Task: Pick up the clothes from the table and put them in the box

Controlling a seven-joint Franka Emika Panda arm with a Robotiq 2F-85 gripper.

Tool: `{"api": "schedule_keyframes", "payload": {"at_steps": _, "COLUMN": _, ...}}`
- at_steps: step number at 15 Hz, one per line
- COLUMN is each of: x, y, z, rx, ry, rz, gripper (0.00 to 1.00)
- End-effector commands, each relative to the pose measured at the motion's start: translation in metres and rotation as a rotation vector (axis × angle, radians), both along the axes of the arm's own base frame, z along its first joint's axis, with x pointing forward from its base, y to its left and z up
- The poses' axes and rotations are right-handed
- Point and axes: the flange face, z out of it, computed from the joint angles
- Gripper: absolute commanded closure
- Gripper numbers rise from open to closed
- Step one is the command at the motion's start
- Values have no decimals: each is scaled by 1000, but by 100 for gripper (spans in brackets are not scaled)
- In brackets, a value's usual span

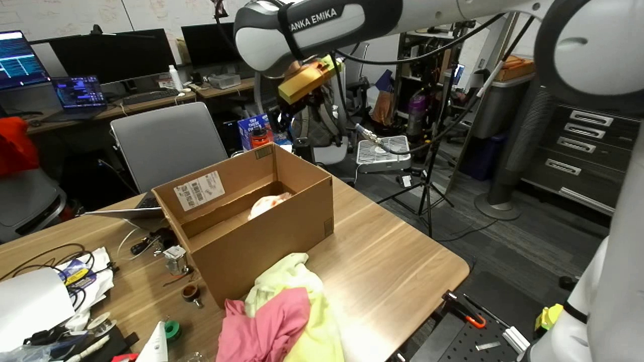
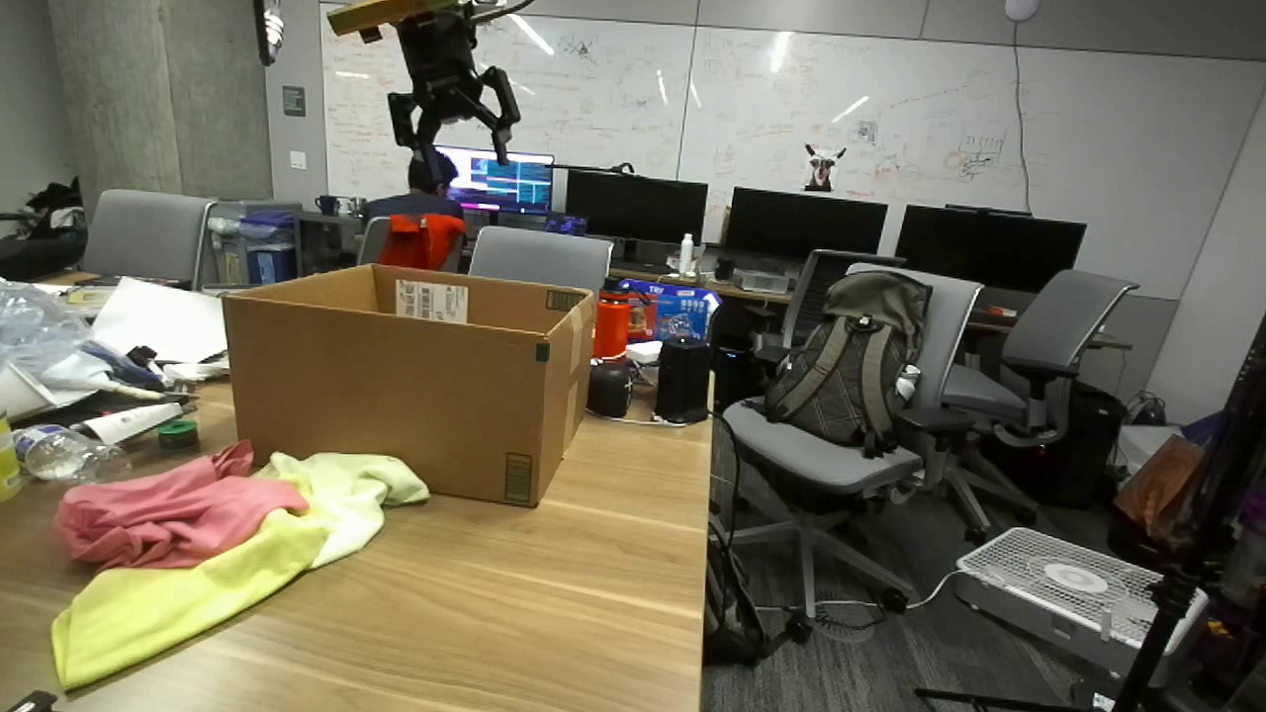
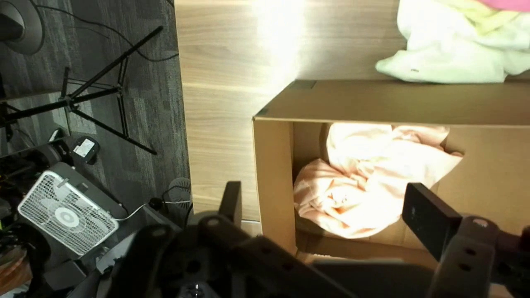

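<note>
1. Hanging high over the end of the box [image 2: 396, 396] nearest the edge of the desk [image 2: 593, 603], to judge by the wrist view, with jaws pointing down, spread wide and holding nothing.
2. Already inside the box: a crumpled peach garment [image 3: 368, 182], well below the jaws and apart from them.
3. On the desk, outside the box: a bunched pink garment [image 2: 178, 519], lying partly over yellow cloth [image 2: 198, 598], with pale green cloth [image 2: 341, 504] at the foot of the box wall. Hard to tell whether to count yellow and pale green as one garment or two.
4. From the jaws to these: down, and out across the long wall opposite the shipping label [image 1: 199, 191]. In the wrist view, up and to the right, pale green nearest, pink cut off at the corner.
5. Along the yellow and pale green, a long axis slanting away from that wall; in the pink, no clear one. Between the jaws, a spread running parallel to the wall, so perhaps needing a wrist turn for the slanting yellow.
6. Likely next: cross the wall with height to spare, then drop onto the pink, without dragging the yellow along.
</note>
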Motion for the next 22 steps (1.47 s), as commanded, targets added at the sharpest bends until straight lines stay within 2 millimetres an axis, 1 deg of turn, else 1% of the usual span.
{"api": "schedule_keyframes", "payload": {"at_steps": 1, "x": -45, "y": -9, "z": -11, "rx": 32, "ry": 46, "rz": 41, "gripper": 0}}
{"api": "schedule_keyframes", "payload": {"at_steps": 4, "x": -69, "y": -15, "z": -33, "rx": 48, "ry": 91, "rz": 38, "gripper": 0}}
{"api": "schedule_keyframes", "payload": {"at_steps": 7, "x": -87, "y": -20, "z": -65, "rx": 59, "ry": 98, "rz": 24, "gripper": 0}}
{"api": "schedule_keyframes", "payload": {"at_steps": 10, "x": -100, "y": -19, "z": -104, "rx": 94, "ry": 129, "rz": 31, "gripper": 0}}
{"api": "schedule_keyframes", "payload": {"at_steps": 13, "x": -111, "y": -8, "z": -140, "rx": 120, "ry": 132, "rz": 59, "gripper": 0}}
{"api": "schedule_keyframes", "payload": {"at_steps": 15, "x": -118, "y": 4, "z": -160, "rx": 143, "ry": 127, "rz": 80, "gripper": 0}}
{"api": "schedule_keyframes", "payload": {"at_steps": 18, "x": -129, "y": 21, "z": -180, "rx": 167, "ry": 114, "rz": 117, "gripper": 0}}
{"api": "schedule_keyframes", "payload": {"at_steps": 22, "x": -144, "y": 45, "z": -196, "rx": 195, "ry": 110, "rz": 162, "gripper": 0}}
